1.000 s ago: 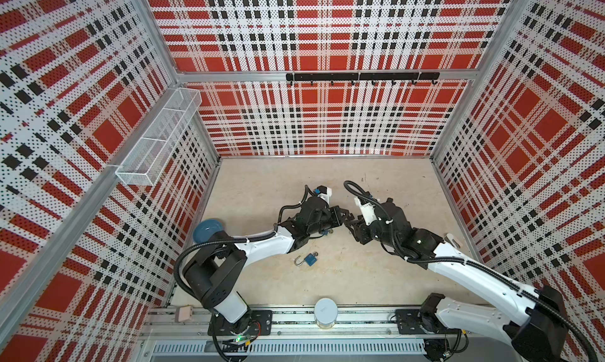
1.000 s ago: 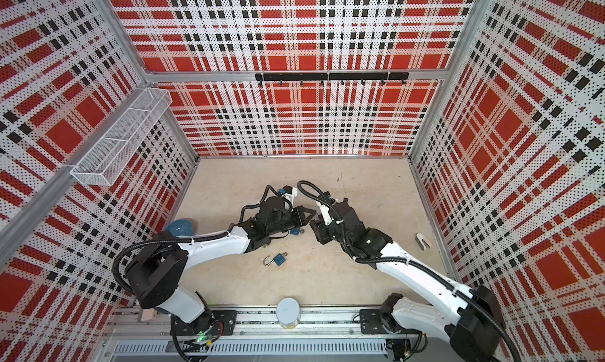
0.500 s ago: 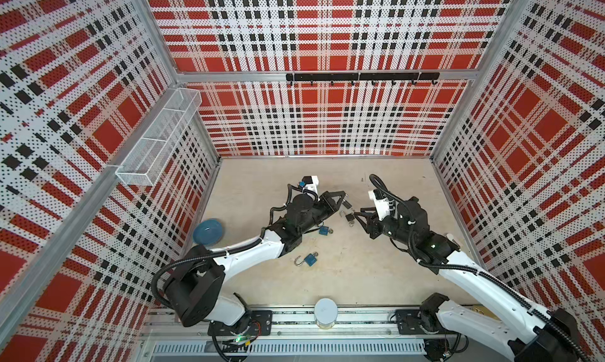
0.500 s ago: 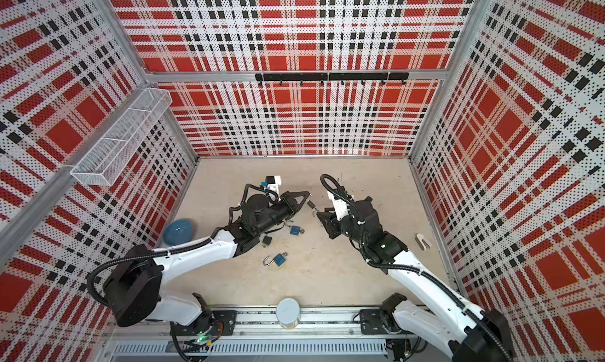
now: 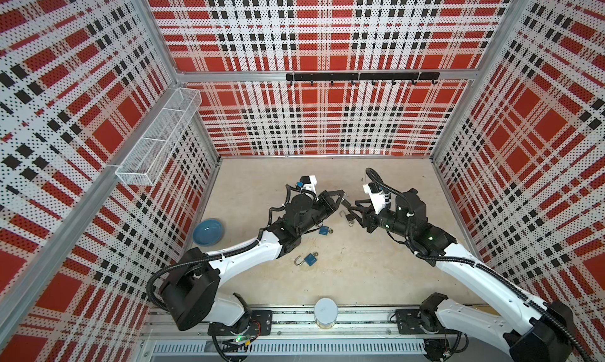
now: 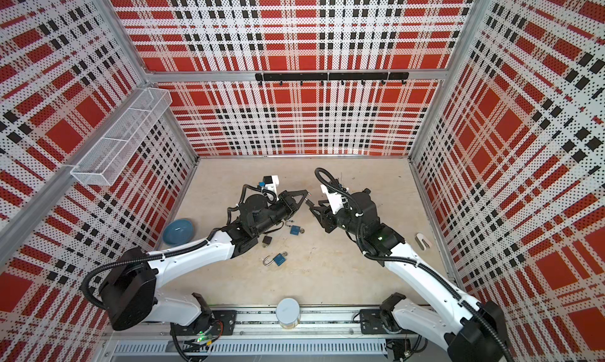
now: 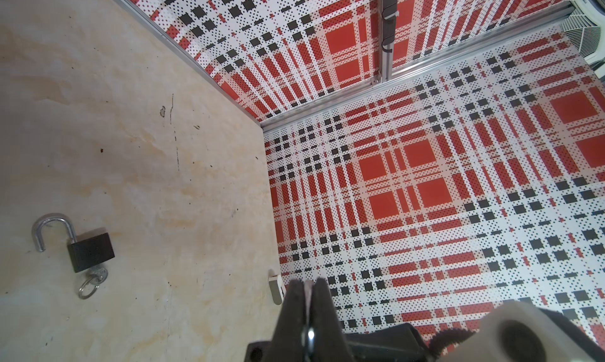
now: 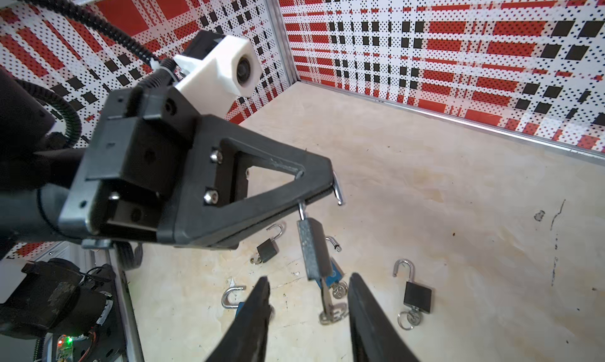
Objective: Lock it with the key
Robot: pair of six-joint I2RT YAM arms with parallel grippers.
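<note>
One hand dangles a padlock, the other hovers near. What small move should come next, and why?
Probably the right hand should ease forward and close on the key. The left hand holds the padlock by its open shackle; the key hangs from the padlock's underside, in line with the gap between the right hand's open fingers.

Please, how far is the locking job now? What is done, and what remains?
Done: the left gripper, shut on the shackle, holds one padlock above the table. In hand: the right gripper has its jaws open on either side of the key hanging from that padlock, not gripping it. Left: the shackle's free end looks out of the body, so the locking is not done.
</note>
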